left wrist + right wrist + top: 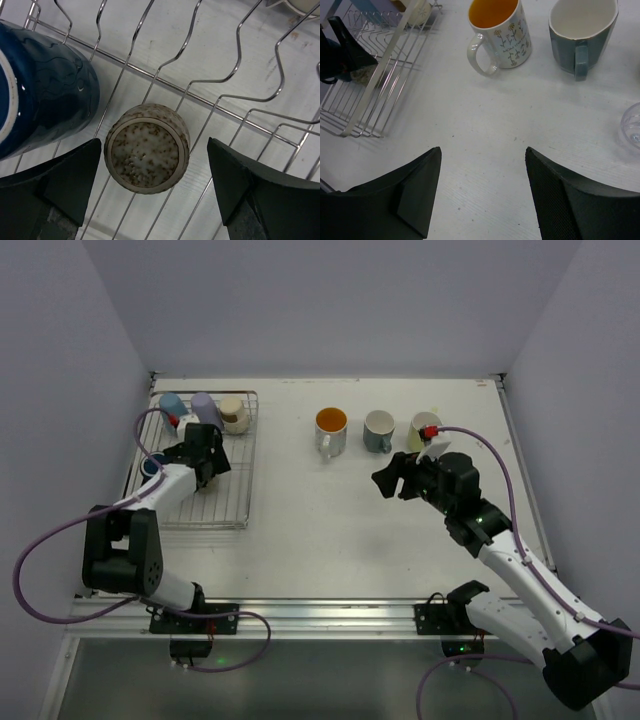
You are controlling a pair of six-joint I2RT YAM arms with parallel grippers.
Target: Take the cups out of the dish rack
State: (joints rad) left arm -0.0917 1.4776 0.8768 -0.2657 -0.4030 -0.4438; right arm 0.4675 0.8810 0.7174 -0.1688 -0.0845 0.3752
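small speckled beige stoneware cup [147, 156], apparently mouth-down with its foot ring facing up, resting on the base wires of the rectangular silver wire dish rack [236, 495], just beside a glossy navy mug [45, 95] apparently standing mouth-down. straddled by the left gripper [154, 150], fingers spread wide, one on each flank, neither touching. probably light, rigid and brittle, with a matt, gritty glaze that should hold well against the pads. no handle, so best taken across the round wall at its widest, squarely through the centre to stop it squirting out sideways. worth lifting straight up, since the rim may catch between wires, and worth watching the finger close to the navy mug. elsewhere, right gripper [482, 152] likewise parted and holding nothing, hovering over the white table [485, 115] near a white flowered mug with orange inside [500, 35], a grey handled mug [580, 35] and a tiny clear glass [631, 125], all already outside the rack.
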